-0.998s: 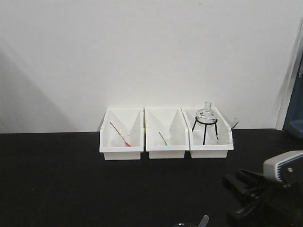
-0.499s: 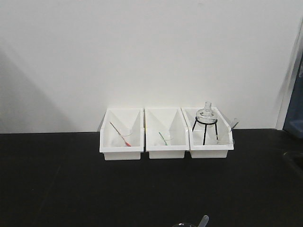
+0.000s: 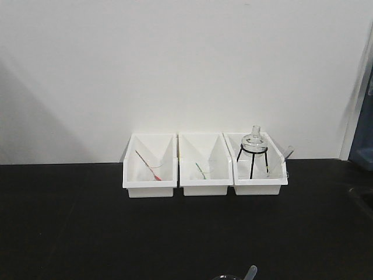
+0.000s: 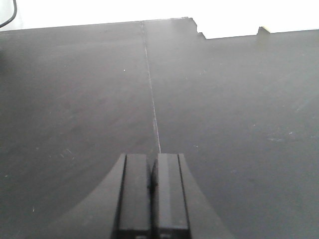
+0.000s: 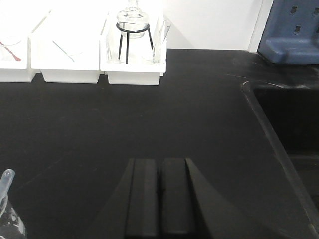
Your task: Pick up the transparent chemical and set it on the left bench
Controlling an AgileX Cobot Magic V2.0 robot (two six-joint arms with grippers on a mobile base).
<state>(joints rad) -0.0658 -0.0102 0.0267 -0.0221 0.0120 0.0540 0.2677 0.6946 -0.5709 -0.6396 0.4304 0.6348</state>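
Both the left gripper [image 4: 153, 199] and the right gripper [image 5: 160, 199] are resting closed and empty, while the transparent chemical [image 5: 5, 186] is standing at 7 o'clock (probably in a beaker) on the left bench [image 5: 189, 124], seemingly already placed.

Front cam faces the three white bins [image 3: 204, 166] from farther back; right wrist sees them too, closer; left wrist just stares down at countertop [image 4: 224, 109].

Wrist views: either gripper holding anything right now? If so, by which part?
Nothing is held. The left gripper and right gripper both have their jaws shut together with nothing between them. The translucent bulb-ended dropper pipette stands free at the right wrist view's lower left.
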